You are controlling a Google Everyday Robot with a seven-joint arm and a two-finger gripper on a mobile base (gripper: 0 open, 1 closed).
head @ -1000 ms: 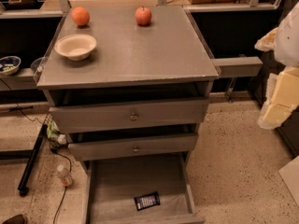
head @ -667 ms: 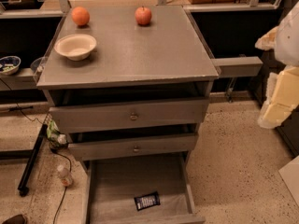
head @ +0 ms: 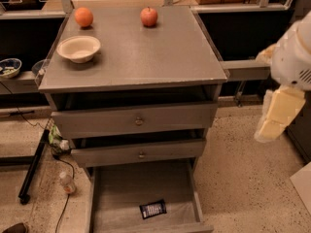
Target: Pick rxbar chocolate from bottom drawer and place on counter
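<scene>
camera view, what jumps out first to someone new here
A dark flat rxbar chocolate wrapper lies in the open grey bottom drawer, near its front. On the flat grey counter above sit a cream bowl, an orange fruit and a red apple. The robot's pale tool hangs at the right edge.

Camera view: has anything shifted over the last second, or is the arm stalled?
Only the arm moved. The gripper, off to the right of the cabinet and clear of it, has edged slightly left and down. Nothing was taken hold of or let go. The rxbar chocolate lies where it was in the open bottom drawer, and the bowl, orange and apple on the counter are unchanged.
</scene>
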